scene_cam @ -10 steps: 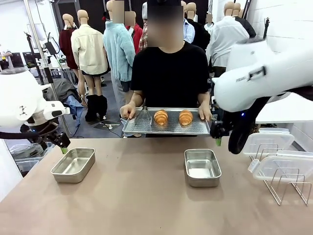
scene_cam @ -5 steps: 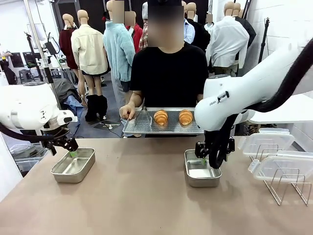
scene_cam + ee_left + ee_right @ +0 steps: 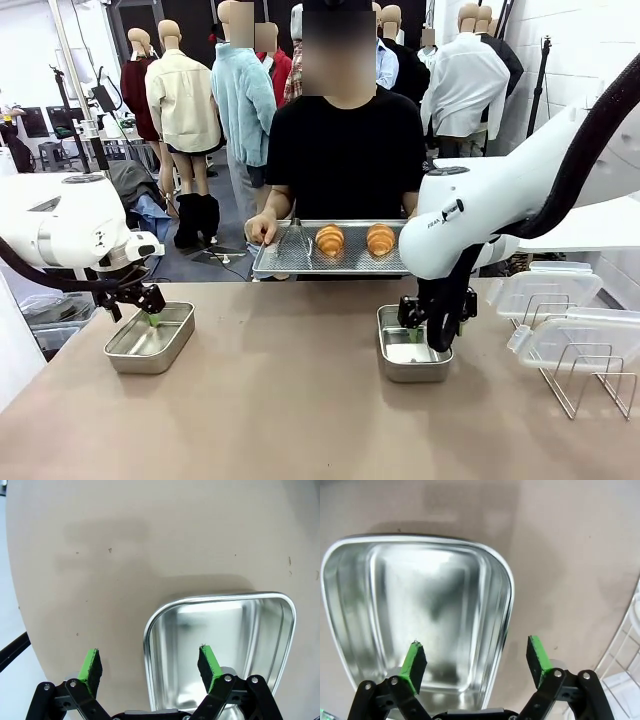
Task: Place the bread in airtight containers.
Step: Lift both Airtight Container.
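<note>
Tan and bare across its middle, the worktop (image 3: 290,400) carries two open airtight containers: one steel tin (image 3: 150,338) near the left edge and another (image 3: 400,352) right of centre. Neither has anything in it. Their clear lids (image 3: 545,290) lie by the right edge, above a wire rack (image 3: 590,380).

The bread is not on the worktop yet. Two croissant rolls (image 3: 330,239) (image 3: 380,238) sit side by side on a perforated tray (image 3: 290,262) that a person holds level at the far edge, one hand (image 3: 263,228) on its left end. It is probably kept there so the rolls are within reach of both arms.

Both pairs of jaws are spread wide and hold nothing. In the left wrist view the left jaws straddle the left wall of their tin (image 3: 220,630), with one green pad (image 3: 91,662) over bare worktop and the other (image 3: 207,662) over the tin's floor. In the right wrist view the right jaws stand the same way across a side wall of the other tin (image 3: 420,605), with one pad (image 3: 414,660) inside and one (image 3: 537,655) outside. That stance suits pinching a wall to steady or shift each tin. Whether any pad touches metal is hard to tell from these angles.

As I judge it, no roll has been packed and both lids have still to go on.
</note>
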Motion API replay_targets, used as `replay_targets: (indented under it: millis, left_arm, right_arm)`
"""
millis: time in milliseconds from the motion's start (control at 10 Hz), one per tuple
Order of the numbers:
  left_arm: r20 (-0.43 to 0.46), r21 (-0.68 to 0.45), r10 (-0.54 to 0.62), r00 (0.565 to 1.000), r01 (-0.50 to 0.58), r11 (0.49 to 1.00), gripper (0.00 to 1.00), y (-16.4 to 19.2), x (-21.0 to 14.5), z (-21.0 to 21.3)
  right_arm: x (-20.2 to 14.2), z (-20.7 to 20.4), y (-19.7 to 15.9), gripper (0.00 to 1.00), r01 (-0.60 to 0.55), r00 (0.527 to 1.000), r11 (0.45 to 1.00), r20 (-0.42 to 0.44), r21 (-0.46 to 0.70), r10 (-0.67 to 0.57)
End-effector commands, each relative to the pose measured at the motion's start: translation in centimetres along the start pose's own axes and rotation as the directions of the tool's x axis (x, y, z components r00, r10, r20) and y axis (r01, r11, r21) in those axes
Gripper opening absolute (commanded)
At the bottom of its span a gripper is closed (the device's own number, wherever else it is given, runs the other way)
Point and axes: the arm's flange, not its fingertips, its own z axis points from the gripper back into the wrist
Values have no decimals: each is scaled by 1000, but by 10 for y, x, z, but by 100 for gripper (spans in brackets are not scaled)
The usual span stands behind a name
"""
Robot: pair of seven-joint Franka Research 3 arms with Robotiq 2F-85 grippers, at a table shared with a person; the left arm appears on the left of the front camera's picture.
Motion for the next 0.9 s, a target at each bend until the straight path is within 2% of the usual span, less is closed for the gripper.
replay_targets:
  millis: [0,100,200,300,600,700,800]
  left_arm:
    - [-23,-7,22,999,-22,1000,100,1,6,-1]
    - [-34,-12,23,999,-23,1000,100,2,9,-5]
    - [-48,-7,24,999,-24,1000,100,4,11,-8]
    - [-56,-5,36,998,-36,999,86,6,12,-10]
    - [-66,-2,50,997,-50,999,26,8,11,-12]
    - [-64,1,50,997,-50,999,6,8,10,-11]
    - [-63,1,49,997,-49,999,0,7,9,-9]
  right_arm:
    - [-9,-9,0,100,32,999,999,30,11,-33]
    - [-7,-11,-1,100,31,999,999,30,11,-32]
    - [-7,-11,1,90,21,999,1000,46,-6,-21]
    - [-6,-11,2,71,20,999,1000,49,2,-21]
    - [-6,-12,3,11,23,999,1000,45,2,-23]
    - [-6,-12,3,0,26,999,1000,45,5,-26]
    - [-6,-12,4,0,28,999,1000,41,3,-28]
